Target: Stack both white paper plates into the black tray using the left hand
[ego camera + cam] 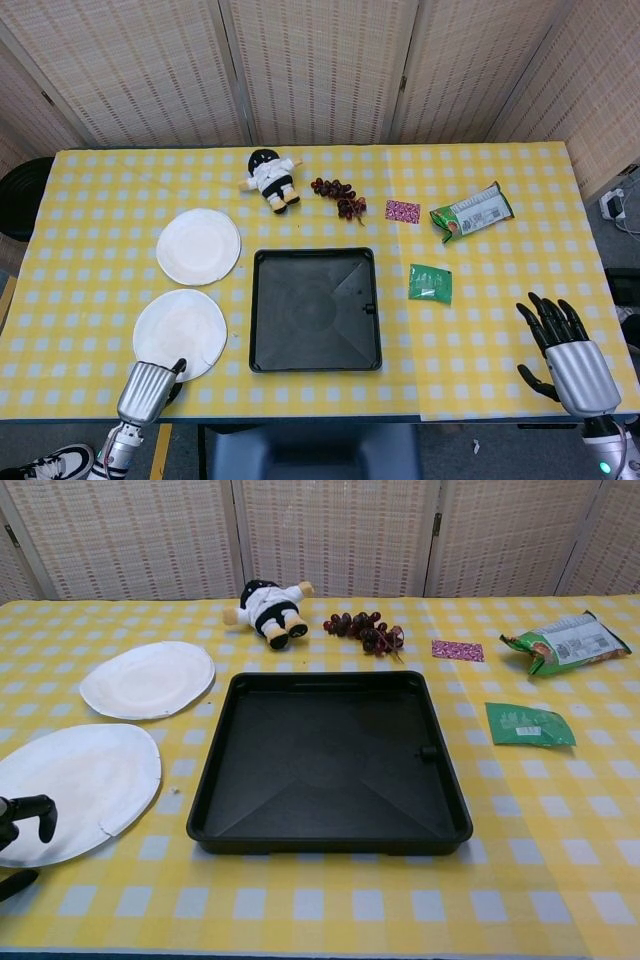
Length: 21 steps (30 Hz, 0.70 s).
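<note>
Nearest, at the table's front edge, the left hand (148,391) sits at the near rim of the closer paper plate (180,334); in the chest view a dark finger (30,807) arches over that rim with another showing lower, below the edge, so the hand looks partly open and poised to pinch — whether it already touches the paper I cannot tell, and the plate lies flat, not lifted. The right hand (568,365) rests off to the far right front, fingers spread, holding nothing. The plate is thin white paper, likely very light and floppy, with a small nick on its near right edge; it should bend if gripped hard, so the sensible hold is the raised rim, thumb under and fingers over, away from the nick. Just right of it is the black tray (262,360), empty, walls low and sloped. Beyond the first plate lies the second plate (198,246), near the tray's far left corner, untouched. Right of the tray: a green packet (430,283), then a snack bag (471,212) and a small pink wrapper (403,210). Farthest back — a doll (271,177) and a grape bunch (338,195).
</note>
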{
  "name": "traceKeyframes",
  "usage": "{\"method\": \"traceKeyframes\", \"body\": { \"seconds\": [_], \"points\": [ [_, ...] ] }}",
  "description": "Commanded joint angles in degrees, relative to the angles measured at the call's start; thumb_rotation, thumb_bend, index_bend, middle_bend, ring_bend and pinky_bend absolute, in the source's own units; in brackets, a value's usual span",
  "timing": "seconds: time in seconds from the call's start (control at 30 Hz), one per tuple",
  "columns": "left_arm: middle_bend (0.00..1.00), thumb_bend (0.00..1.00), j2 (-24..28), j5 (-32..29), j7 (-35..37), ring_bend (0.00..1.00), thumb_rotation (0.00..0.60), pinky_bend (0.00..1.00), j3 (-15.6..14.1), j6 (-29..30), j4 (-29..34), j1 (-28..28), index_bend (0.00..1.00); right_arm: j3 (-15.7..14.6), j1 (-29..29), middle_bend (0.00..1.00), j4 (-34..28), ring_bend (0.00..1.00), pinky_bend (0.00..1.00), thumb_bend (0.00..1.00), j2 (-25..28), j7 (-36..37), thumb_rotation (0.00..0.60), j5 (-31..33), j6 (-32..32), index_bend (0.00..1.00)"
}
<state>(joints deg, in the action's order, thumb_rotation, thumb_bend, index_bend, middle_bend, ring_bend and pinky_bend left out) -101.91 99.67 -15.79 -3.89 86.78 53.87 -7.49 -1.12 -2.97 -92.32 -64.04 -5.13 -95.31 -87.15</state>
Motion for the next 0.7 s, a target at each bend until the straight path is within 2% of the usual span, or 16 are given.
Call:
{"method": "traceKeyframes", "body": {
  "seconds": [0.03,0.3,0.53,0.7],
  "points": [
    [1.00,0.28,-0.2,-0.2,0.0,1.00,0.600,1.00,0.1,-0.1,-0.1,-0.2,0.55,0.0,0.0,0.00,0.0,0.00,0.00,0.29,0.0,0.0,0.600,0.1,0.1,0.00],
    [1.00,0.29,-1.1,-0.9,-0.1,1.00,0.600,1.00,0.2,-0.1,-1.2,-0.5,0.54,0.1,-0.1,0.00,0.0,0.00,0.00,0.29,0.0,-0.1,0.600,0.4,0.3,0.00],
    [1.00,0.40,-2.1,-0.9,0.0,1.00,0.600,1.00,0.1,0.5,-3.2,-0.8,0.55,0.1,-0.2,0.00,0.0,0.00,0.00,0.29,0.0,-0.3,0.600,0.5,0.5,0.00],
    [1.00,0.45,-3.5,-0.8,0.9,1.00,0.600,1.00,0.2,2.1,-6.1,-0.8,0.60,0.1,-0.2,0.00,-0.1,0.00,0.00,0.29,0.0,-0.3,0.600,0.6,0.6,0.00]
  ]
}}
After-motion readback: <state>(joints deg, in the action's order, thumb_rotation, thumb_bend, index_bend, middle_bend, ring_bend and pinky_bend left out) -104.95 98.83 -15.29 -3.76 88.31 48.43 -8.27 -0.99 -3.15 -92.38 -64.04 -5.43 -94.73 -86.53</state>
